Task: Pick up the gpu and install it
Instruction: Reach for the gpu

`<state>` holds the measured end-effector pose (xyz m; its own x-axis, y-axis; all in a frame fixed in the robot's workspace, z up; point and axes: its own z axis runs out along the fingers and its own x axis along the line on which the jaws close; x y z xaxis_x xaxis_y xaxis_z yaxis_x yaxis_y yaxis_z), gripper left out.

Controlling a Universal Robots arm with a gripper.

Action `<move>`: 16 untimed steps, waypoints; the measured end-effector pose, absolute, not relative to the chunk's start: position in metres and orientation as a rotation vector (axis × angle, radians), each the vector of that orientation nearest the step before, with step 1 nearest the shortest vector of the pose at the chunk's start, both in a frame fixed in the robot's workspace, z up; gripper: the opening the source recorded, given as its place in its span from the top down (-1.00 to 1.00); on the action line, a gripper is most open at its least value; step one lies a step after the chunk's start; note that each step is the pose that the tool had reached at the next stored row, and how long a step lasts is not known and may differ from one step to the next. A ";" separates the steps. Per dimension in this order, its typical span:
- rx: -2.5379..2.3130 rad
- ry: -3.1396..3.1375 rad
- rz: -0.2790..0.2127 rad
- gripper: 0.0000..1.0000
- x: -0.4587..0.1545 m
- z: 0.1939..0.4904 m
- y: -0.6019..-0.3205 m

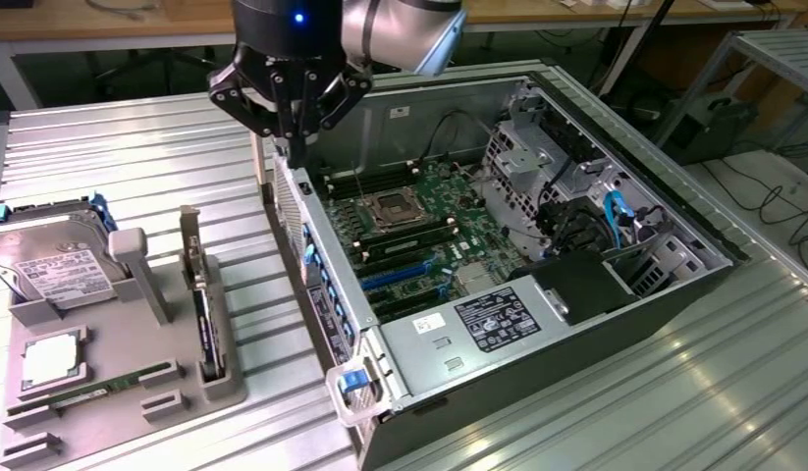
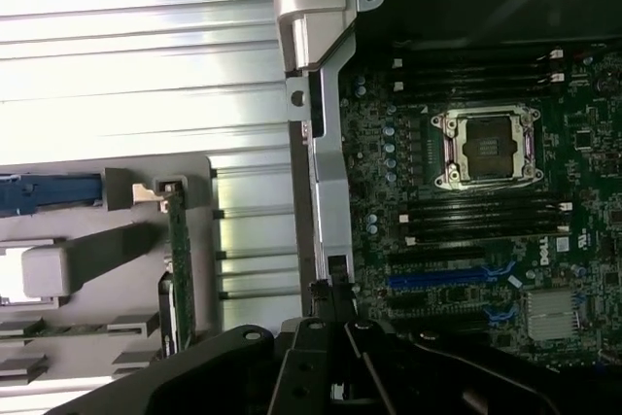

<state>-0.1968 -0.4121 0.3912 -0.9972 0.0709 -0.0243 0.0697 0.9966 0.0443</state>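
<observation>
One gpu [image 1: 207, 329], both views; hdd [image 1: 50, 265] ext. view

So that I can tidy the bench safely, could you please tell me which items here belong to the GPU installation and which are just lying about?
For the job:
gpu, upright in the tray
gripper, shut
open computer case
blue expansion slots

Lying about:
hard drive
memory stick
processor chip
</observation>
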 end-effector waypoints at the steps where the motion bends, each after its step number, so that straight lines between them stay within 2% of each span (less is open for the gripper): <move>1: 0.108 3.113 0.068 0.79 -0.199 0.391 -0.414; 16: 0.096 3.114 0.068 0.79 -0.232 0.391 -0.430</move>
<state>-0.2319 -0.4301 0.3911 -0.9978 0.0621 -0.0242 0.0610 0.9972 0.0443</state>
